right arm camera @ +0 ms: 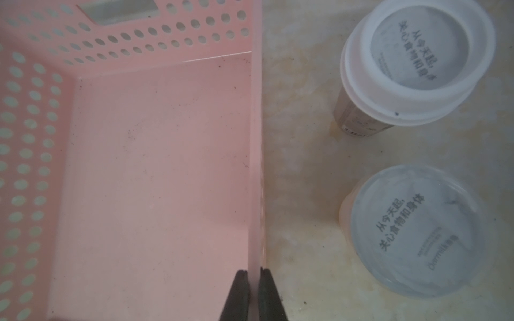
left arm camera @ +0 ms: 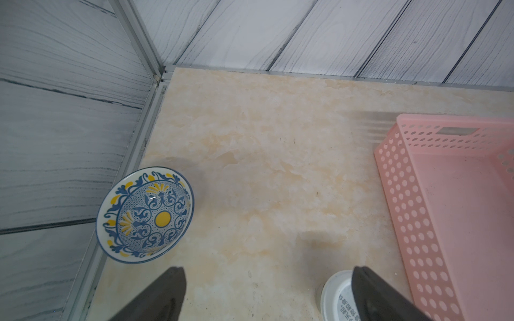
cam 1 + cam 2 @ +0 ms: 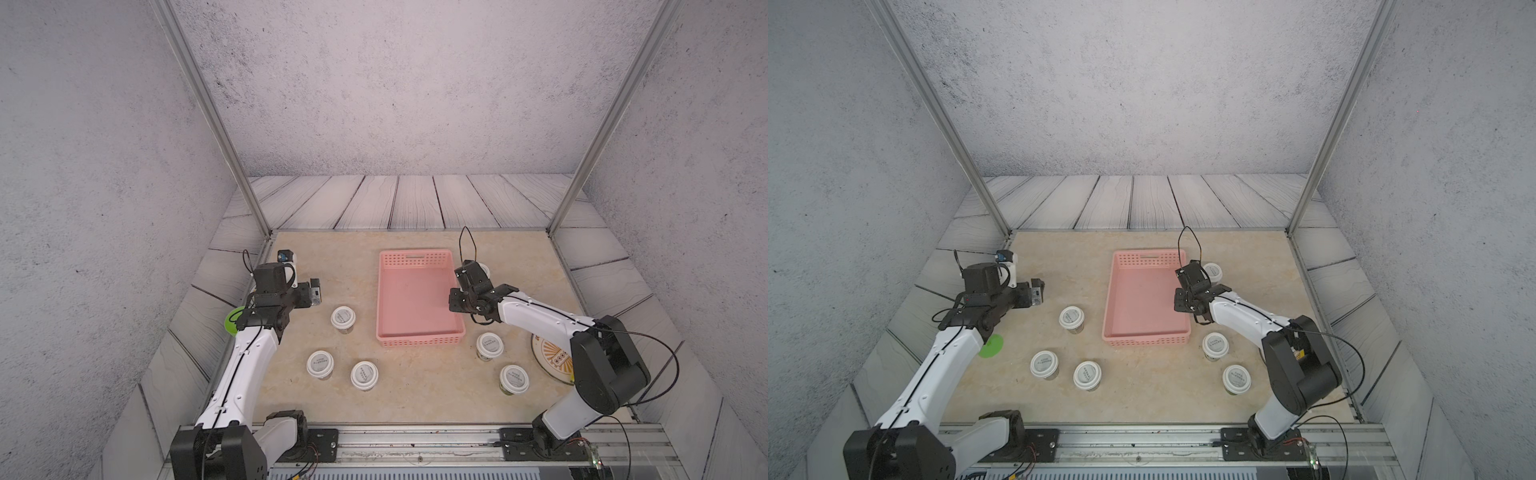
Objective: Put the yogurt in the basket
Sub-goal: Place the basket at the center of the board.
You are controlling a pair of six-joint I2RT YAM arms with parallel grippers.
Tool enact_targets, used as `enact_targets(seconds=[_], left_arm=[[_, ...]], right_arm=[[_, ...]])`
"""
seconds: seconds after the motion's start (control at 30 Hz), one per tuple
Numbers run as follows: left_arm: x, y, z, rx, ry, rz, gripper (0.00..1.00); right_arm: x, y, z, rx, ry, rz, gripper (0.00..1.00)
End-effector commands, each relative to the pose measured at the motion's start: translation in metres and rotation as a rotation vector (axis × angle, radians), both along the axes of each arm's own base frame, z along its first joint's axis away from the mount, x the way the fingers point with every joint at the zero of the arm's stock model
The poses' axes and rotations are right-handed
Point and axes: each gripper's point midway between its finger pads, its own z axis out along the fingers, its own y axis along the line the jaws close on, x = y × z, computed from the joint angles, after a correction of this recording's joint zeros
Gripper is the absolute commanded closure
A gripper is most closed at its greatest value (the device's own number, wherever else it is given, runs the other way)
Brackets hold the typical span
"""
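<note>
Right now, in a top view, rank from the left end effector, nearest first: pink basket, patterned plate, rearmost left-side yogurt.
1. Rearmost left-side yogurt: beside the left end effector.
2. Pink basket: centre.
3. Patterned plate: far right.

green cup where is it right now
In both top views the green cup sits at the table's left edge, half hidden under the left arm.

- Soft, even light, faint shadows.
- My right wrist view is dim, near yogurt (image 1: 414,230) hazy (print legible, though).
- Top views bow at edges.
</note>
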Motion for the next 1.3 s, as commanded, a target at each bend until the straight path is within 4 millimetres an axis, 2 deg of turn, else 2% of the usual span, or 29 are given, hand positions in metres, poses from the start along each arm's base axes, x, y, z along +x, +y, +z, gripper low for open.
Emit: enact_targets(seconds=[0.0,0.2,0.47,0.93,1.27], left_arm=[[0.004,-0.001,0.011,-0.004,-0.02,-0.003,0.02],[0.005,0.0,0.01,-0.007,-0.01,0.002,0.01],[0.004,-0.004,0.011,-0.017,-0.012,-0.02,0.01],[0.002,-0.015,0.011,-0.022,-0.012,-0.093,0.01],[-0.006,-0.044,0.01,-0.069,-0.019,-0.269,0.01]], right_arm=[[-0.011,-0.006,-0.009,-0.032,0.028,0.008,1.0],[-0.013,-0.009,-0.015,-0.08,0.058,0.03,0.98],[-0.014,-0.01,-0.008,-0.103,0.059,0.056,0.78],[-0.008,-0.031,0.041,-0.237,-0.032,0.071,0.58],[0.007,-0.041,0.076,-0.29,-0.104,0.069,0.41]])
